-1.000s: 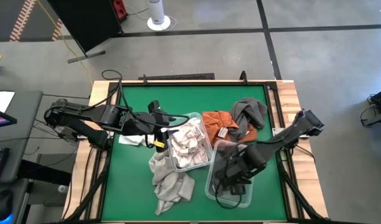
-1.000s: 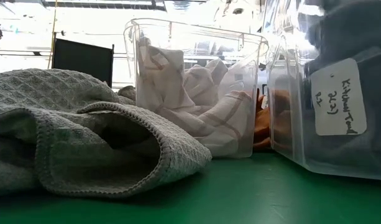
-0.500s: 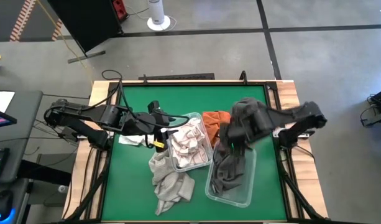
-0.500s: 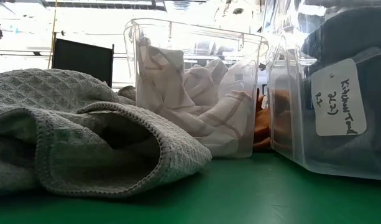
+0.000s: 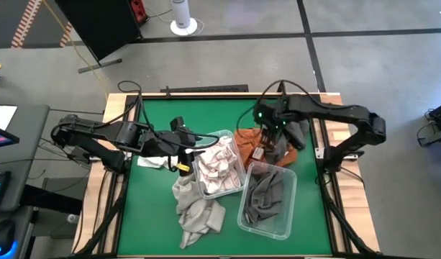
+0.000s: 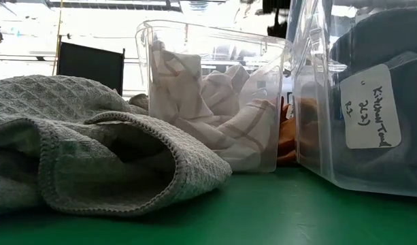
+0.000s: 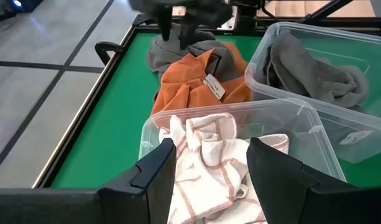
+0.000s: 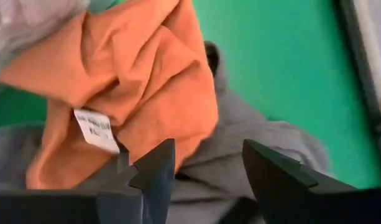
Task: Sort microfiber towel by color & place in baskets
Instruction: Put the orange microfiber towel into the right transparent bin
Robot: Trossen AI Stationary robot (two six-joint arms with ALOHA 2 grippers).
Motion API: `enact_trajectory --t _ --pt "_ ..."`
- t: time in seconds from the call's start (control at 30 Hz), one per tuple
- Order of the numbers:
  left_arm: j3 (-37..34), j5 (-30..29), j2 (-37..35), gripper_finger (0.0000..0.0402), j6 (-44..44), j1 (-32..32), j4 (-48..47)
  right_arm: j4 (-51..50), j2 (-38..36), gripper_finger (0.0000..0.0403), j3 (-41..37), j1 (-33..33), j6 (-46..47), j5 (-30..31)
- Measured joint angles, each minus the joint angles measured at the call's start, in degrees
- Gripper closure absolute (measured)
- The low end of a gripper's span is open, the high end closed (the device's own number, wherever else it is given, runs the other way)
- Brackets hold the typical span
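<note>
**Towel sorting station: both arms over a green tabletop**

Green tabletop (image 5: 152,208) with a wooden border fills the centre of the high view, set on a grey concrete floor. Two clear plastic baskets stand side by side near the frame's middle. The left basket (image 5: 238,180) holds a white towel with thin orange check lines (image 5: 216,167); in the low view this basket (image 6: 279,102) stands at centre with the checked towel (image 6: 188,102) pressed against its wall. The right basket (image 5: 288,219), lower right of centre, holds a dark grey towel (image 5: 267,198); a white handwritten label (image 6: 371,105) shows on its wall in the low view.

A light grey waffle-weave towel (image 5: 195,212) lies heaped on the tabletop just below and left of the left basket, and fills the left half of the low view (image 6: 79,143). An orange towel (image 5: 250,140) with a small white tag lies just above the baskets, overlapping another dark grey towel (image 5: 296,129) at upper right.

The left end effector (image 5: 188,150) hovers at the left basket's left edge, fingers (image 7: 156,171) spread apart and empty above the checked towel. The right end effector (image 5: 270,129) hangs over the orange towel (image 8: 134,74), its fingers (image 8: 153,165) apart, gripping nothing.
</note>
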Motion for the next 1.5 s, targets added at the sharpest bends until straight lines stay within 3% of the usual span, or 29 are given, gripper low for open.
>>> enact_trajectory --t 0.17,0.3,0.43,0.6,0.77,1.03,1.27,1.5 --pt "0.0 0.0 0.0 0.0214 -1.6 0.0 -1.5 2.7 2.7 0.0187 -3.8 -5.0 -0.1 -10.3" --pt "0.0 0.0 0.0 0.0214 -3.1 0.0 -3.0 2.6 5.6 0.0215 -4.6 -5.1 -1.1 -12.8" --pt "0.0 0.0 0.0 0.0214 -4.0 0.0 -3.1 2.8 8.0 0.0276 -4.6 -3.3 -3.9 -13.0" --pt "0.0 0.0 0.0 0.0214 -4.9 0.0 -3.5 2.8 8.8 0.0382 -4.6 -1.1 -7.9 -13.0" --pt "0.0 0.0 0.0 0.0214 -5.5 0.0 -4.1 -1.8 5.1 0.0382 -1.4 0.1 -7.9 -12.2" --pt "0.0 0.0 0.0 0.0214 -5.5 0.0 -3.8 -1.4 -8.2 0.0386 5.9 5.7 -5.2 -11.4" --pt "0.0 0.0 0.0 0.0214 -3.9 0.0 -3.5 9.5 -19.8 0.0386 11.4 16.9 -4.5 -11.2" --pt "0.0 0.0 0.0 0.0214 -3.8 0.0 -3.1 20.1 -24.1 0.0386 19.7 27.4 -9.9 -11.0"
